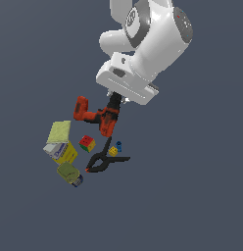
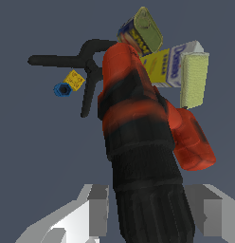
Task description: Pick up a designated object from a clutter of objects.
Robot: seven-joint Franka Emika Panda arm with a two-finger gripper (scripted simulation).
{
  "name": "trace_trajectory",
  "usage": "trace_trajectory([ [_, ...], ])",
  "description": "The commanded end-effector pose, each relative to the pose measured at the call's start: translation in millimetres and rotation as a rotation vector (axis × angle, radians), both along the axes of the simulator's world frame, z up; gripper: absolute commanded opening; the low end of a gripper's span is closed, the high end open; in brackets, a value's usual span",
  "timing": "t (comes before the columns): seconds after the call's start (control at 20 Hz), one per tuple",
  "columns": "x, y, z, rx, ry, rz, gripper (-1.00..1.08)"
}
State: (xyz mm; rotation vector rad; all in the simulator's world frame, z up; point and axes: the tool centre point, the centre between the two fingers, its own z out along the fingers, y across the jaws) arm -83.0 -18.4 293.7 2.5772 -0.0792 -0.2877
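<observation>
We saw the hand (image 1: 112, 105) closed on the drill (image 1: 96, 116), its fingers (image 2: 98, 209) pressed on either side of the black end of the tool in the wrist view, so we judged the grasp as made. In the exterior view the drill hung directly under the hand, its red-orange body slanting down toward the clutter and its other red part sticking out to the exterior view's left. We could not tell for certain from either view whether it had cleared the tabletop (image 1: 192, 196), though it sat higher in the picture than the rest. The long axis of the gripped part ran roughly in line with the hand's reach, straight out from between the fingers. Beyond it lay the black clamp (image 1: 106, 162), the coloured cube (image 1: 87, 143), the yellow boxes (image 1: 62, 144), the green can (image 1: 69, 174), and the tiny blue block (image 1: 119, 145) beside the tiny yellow block (image 1: 113, 151), all near the drill but apart from it. We judged the coming move to be a straight lift, since nothing lay over the tool.
</observation>
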Motion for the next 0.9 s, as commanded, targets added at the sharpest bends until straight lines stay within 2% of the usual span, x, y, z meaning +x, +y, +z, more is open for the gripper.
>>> trace_trajectory([
  [0.0,7,-23,26,-0.001,-0.005,0.001,-1.0],
  [0.45,26,-83,85,-0.003,-0.005,0.002,-1.0],
  [0.85,35,-100,104,-0.003,-0.006,0.004,-1.0],
])
